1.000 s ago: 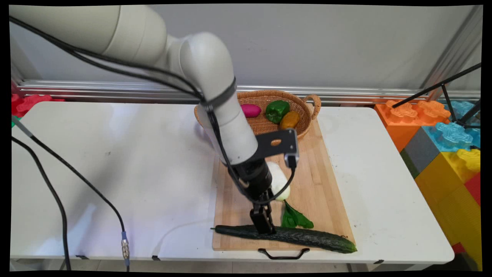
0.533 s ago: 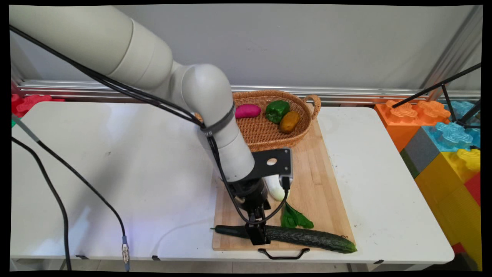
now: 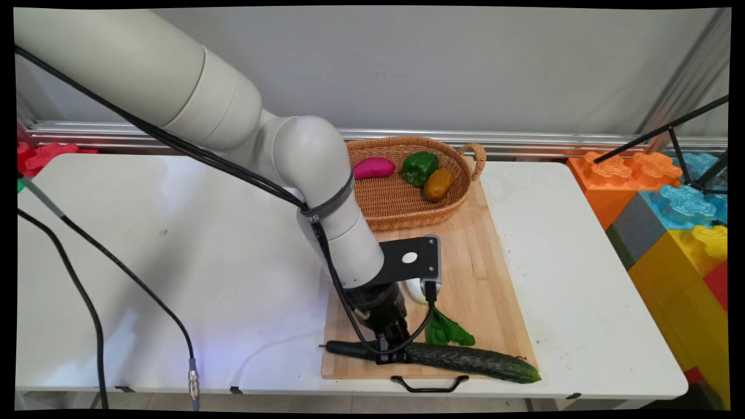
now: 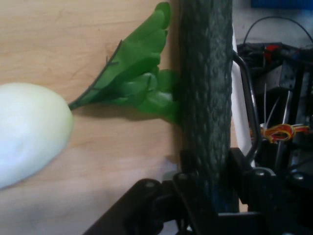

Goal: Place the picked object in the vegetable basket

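Tool: we see the tool (image 3: 389, 356) low on the near strip of the cutting board (image 3: 483, 273), its two black fingers (image 4: 244, 169) set on either side of the cucumber (image 3: 465, 359), one on each flank.
Grip: in the hand view the fingers flank the cucumber (image 4: 205, 98) closely and seem to press its sides, so we judge the tool closed on it.
Cucumber: it lies flat along the board's near edge, not lifted; the tool sits toward its stem end.
Progress: we judge the seizing done and any lifting not yet done.
Neighbours: a white radish (image 4: 27, 129) with green leaves (image 3: 445, 330) lies just behind the cucumber, the leaves touching it.
Basket: a wicker basket (image 3: 460, 198) rests on the board's far end, holding a purple sweet potato (image 3: 373, 167), a green pepper (image 3: 420, 166) and a brown potato (image 3: 438, 183).
Bench: white, scuffed, with the board's black handle (image 3: 429, 383) at its near edge.
Room: grey wall and metal rail behind; big coloured blocks (image 3: 675, 203) to the right; black cables (image 3: 116, 267) trail across the left.
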Available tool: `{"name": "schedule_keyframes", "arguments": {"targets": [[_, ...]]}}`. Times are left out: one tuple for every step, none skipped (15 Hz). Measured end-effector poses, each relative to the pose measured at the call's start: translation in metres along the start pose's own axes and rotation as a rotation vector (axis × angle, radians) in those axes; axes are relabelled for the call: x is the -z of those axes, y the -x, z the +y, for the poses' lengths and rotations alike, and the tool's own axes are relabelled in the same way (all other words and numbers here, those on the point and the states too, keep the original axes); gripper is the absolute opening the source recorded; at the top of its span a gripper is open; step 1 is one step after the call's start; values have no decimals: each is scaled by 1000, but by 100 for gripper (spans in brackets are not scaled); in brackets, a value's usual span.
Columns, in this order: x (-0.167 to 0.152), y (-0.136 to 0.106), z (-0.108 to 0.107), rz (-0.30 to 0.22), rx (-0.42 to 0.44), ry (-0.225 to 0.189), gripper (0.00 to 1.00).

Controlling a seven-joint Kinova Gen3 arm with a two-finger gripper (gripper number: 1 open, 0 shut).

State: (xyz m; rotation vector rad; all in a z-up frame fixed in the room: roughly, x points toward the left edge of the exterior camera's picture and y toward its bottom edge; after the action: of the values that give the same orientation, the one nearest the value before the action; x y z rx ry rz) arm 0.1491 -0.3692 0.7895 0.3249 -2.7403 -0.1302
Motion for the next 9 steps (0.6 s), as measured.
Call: {"name": "schedule_keyframes", "arguments": {"targets": [[2,0,2,5,4,2,0],[4,-1,4,10,8,7,0],[7,-2,6,22,13,18,0],[13,-5,8,41,15,38,0],[19,-8,8,61,15,49,0],[26,-12,6,86,14,55,0],[35,-16,1,115,13,51,0],[44,-21,-5,144,11,35,0],[53,-26,-13,167,8,12,0]]}}
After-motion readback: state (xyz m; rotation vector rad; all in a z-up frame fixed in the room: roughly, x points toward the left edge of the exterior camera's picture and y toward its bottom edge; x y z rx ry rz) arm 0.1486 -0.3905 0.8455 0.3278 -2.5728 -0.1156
